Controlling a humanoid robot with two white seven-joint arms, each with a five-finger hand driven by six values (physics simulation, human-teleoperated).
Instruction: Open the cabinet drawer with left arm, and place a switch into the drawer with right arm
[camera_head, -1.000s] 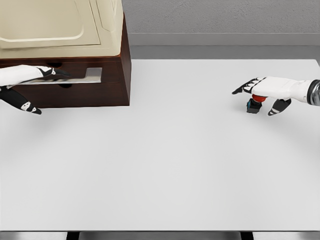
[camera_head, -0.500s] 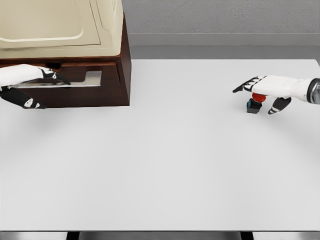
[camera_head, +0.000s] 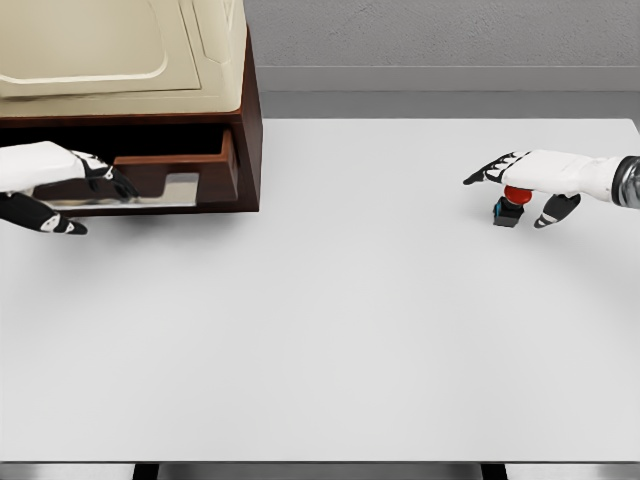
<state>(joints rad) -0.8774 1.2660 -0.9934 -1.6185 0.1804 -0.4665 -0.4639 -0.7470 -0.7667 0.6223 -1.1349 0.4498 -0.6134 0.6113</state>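
On the white table (camera_head: 330, 320) nearest you, your right hand (camera_head: 530, 185) arches over the switch (camera_head: 508, 208) with fingers spread, not gripping it. Farther left, your left hand (camera_head: 60, 180) clamps the partly open cabinet drawer (camera_head: 180, 180).

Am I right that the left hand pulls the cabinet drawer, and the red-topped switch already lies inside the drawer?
Not quite. The head view shows the switch on the white table, under the right hand. The left hand does pull the drawer.
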